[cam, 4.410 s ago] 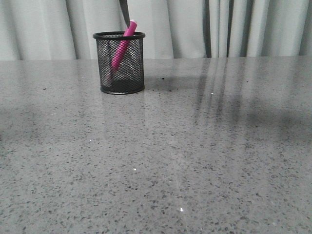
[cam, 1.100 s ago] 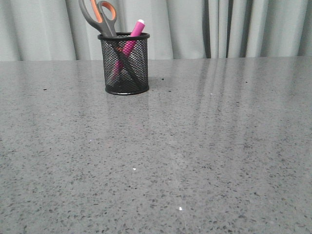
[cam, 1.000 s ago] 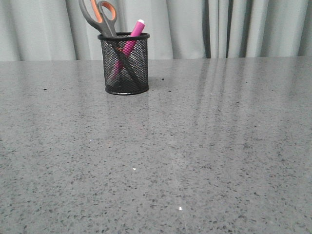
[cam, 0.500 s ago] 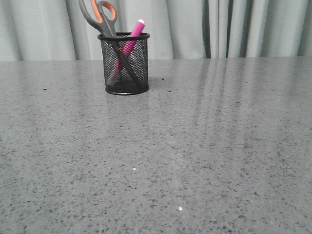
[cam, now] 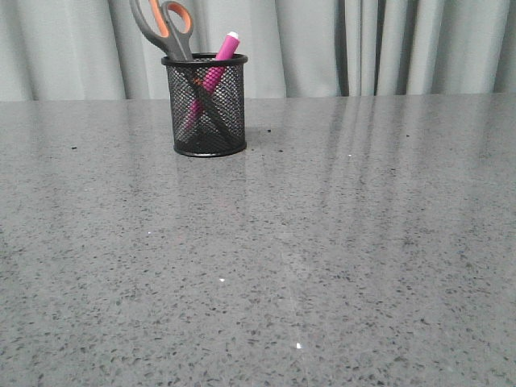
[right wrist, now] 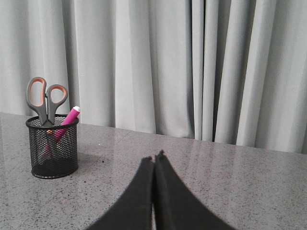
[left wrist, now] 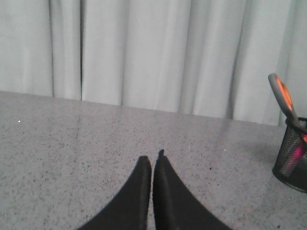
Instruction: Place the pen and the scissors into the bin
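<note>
The black mesh bin [cam: 207, 105] stands at the back left of the grey table. The pink pen [cam: 211, 76] leans inside it, white tip up. The scissors [cam: 165, 28] stand in it blades down, grey-and-orange handles sticking out above the rim. The bin also shows in the right wrist view [right wrist: 52, 146] with the scissors [right wrist: 44, 98] and pen [right wrist: 64, 124], and at the edge of the left wrist view [left wrist: 293, 155]. My left gripper [left wrist: 152, 160] and right gripper [right wrist: 154, 159] are shut and empty, low over the table, well away from the bin. Neither arm shows in the front view.
Grey speckled tabletop [cam: 322, 242] stretches in front of and to the right of the bin. Pale grey curtains [cam: 387, 44] hang behind the table's far edge.
Over the whole span the scissors came to stand in the bin, and the bin shifted slightly right. In the last second only my left gripper has moved.
</note>
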`<action>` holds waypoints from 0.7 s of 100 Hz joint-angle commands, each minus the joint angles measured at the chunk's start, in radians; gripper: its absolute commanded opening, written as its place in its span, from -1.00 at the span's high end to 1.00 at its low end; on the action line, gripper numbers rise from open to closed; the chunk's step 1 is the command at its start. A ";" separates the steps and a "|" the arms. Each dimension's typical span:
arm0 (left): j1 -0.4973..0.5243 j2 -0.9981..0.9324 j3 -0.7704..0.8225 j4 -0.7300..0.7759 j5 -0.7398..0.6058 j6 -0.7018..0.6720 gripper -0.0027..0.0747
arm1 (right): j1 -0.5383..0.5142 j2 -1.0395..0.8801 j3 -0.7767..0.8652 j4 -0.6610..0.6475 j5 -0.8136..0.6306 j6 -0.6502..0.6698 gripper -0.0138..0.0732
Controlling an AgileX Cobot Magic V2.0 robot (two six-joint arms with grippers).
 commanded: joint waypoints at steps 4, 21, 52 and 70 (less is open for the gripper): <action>-0.012 0.010 -0.021 0.446 -0.013 -0.413 0.98 | -0.006 0.007 -0.025 -0.007 -0.079 -0.008 0.86; -0.020 0.004 0.032 0.635 -0.043 -0.574 0.98 | -0.006 0.007 -0.025 -0.007 -0.079 -0.008 0.86; -0.022 -0.102 0.166 0.700 -0.131 -0.634 0.98 | -0.006 0.007 -0.025 -0.007 -0.079 -0.008 0.86; -0.059 -0.101 0.166 0.705 -0.137 -0.634 0.98 | -0.006 0.007 -0.025 -0.007 -0.081 -0.008 0.86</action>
